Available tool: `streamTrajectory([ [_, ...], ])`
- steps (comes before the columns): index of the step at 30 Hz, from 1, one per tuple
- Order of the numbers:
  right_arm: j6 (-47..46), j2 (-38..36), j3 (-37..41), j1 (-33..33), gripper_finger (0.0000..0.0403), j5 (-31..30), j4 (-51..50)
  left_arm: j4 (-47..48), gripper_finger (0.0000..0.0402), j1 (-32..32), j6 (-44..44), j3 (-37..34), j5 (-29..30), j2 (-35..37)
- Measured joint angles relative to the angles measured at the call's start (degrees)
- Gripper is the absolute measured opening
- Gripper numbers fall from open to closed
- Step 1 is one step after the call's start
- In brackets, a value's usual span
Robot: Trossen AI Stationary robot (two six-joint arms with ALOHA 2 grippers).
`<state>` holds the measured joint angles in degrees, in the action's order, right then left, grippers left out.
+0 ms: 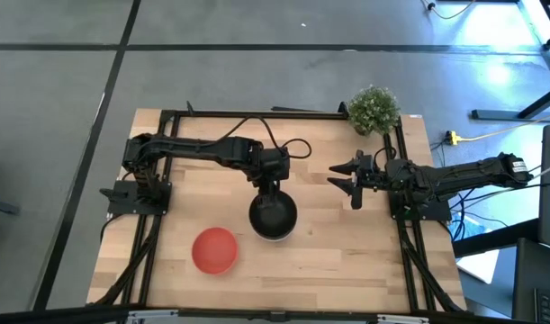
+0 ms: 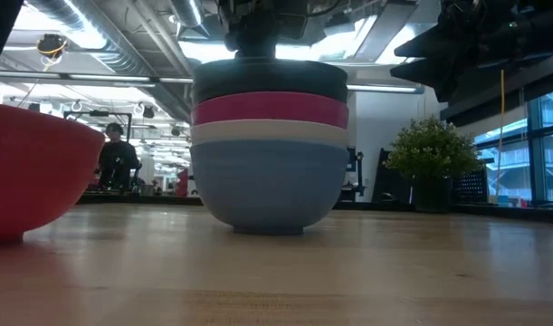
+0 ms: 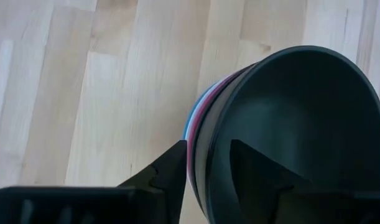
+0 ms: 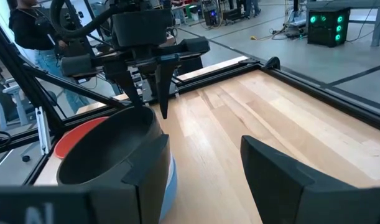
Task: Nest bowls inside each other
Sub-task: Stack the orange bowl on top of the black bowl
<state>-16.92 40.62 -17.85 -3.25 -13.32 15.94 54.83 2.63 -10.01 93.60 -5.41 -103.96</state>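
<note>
A stack of nested bowls (image 1: 273,216) rests on its blue bottom bowl (image 2: 267,186) at mid-table. White and pink rims follow upward, with black on top (image 2: 269,80); the left wrist view shows two dark rims. A red bowl (image 1: 214,249) sits alone toward the near-left. My left gripper (image 1: 271,186) is open and points down over the stack's far rim, one finger inside the top black bowl (image 3: 301,118) and one outside. My right gripper (image 1: 345,178) hovers open and empty to the stack's right. My left gripper (image 3: 208,146) comes from above at the far rim (image 3: 217,134) of the stack, one finger (image 3: 252,165) inside the top black bowl and the other (image 3: 174,165) outside the rims. I cannot tell whether either finger touches the rim. The stack stands upright on the table.
A small green potted plant (image 1: 374,110) stands at the table's far-right corner. A black frame (image 1: 256,113) runs along the far edge and both sides. Bare wood lies between the stack and the right gripper, and along the near edge. A person (image 2: 118,158) stands in the room behind.
</note>
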Motion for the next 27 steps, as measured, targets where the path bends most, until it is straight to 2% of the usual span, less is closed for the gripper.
streamTrajectory([
  [7,0.1,0.0,0.0,0.0,0.0200,0.0,0.0,-0.8,0.0118,0.0,2.4,0.0,0.2,0.6],
  [14,0.5,0.0,0.0,0.0,0.0200,0.0,0.0,-0.3,0.0117,0.3,3.7,0.0,5.3,4.1],
  [23,0.2,0.0,0.0,0.0,0.0200,0.0,0.0,-1.0,0.0117,0.7,4.2,0.0,12.3,17.1],
  [27,0.0,0.0,0.0,0.0,0.0200,0.0,0.3,-1.3,0.0118,0.5,3.1,0.0,13.5,23.3],
])
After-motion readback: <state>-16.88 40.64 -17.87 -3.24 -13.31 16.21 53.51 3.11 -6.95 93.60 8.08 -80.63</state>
